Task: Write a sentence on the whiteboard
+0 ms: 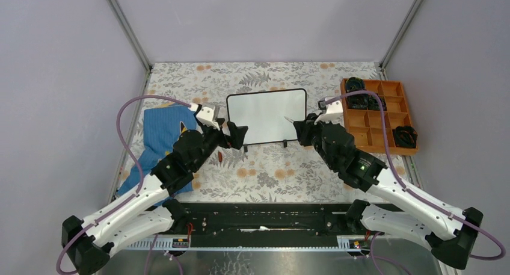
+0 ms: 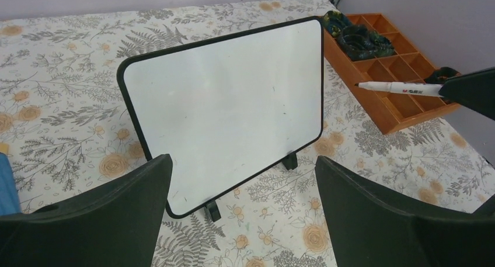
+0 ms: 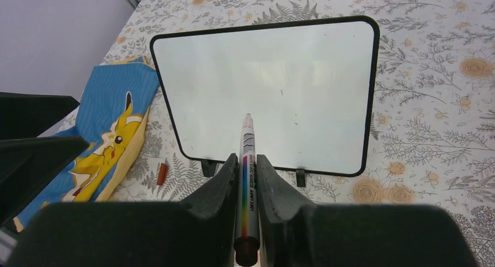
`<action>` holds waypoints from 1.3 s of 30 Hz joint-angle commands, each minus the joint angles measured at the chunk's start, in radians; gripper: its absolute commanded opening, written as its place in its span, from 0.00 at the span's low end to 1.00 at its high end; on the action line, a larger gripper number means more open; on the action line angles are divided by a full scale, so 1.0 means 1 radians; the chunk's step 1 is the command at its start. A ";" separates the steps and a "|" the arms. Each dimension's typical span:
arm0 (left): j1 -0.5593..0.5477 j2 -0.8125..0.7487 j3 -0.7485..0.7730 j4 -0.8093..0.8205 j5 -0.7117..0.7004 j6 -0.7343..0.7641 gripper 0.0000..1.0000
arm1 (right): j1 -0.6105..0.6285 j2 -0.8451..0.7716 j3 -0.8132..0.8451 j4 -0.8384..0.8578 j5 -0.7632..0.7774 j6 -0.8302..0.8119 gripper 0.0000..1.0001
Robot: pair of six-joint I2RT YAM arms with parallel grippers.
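The whiteboard [image 1: 266,115] stands on its two black feet at the middle of the table, its white face blank; no sentence shows on it in any view. My right gripper [image 1: 302,128] is shut on a white marker [image 3: 247,132] with a rainbow stripe. The bare tip points at the lower middle of the board [image 3: 274,74] and is still well short of it. My left gripper [image 1: 236,134] is open and empty by the board's lower left corner [image 2: 175,203], its fingers [image 2: 117,214] apart from the frame. The marker also shows in the left wrist view [image 2: 403,89].
A blue cloth [image 1: 162,136] with a yellow cartoon figure lies left of the board. A small red-brown cap [image 3: 162,174] lies on the floral tablecloth near the board's left foot. An orange compartment tray [image 1: 380,112] with dark items stands at the right.
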 commanded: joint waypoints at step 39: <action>0.224 0.166 -0.019 -0.086 0.317 -0.218 0.92 | 0.006 -0.104 -0.122 0.172 -0.204 -0.096 0.00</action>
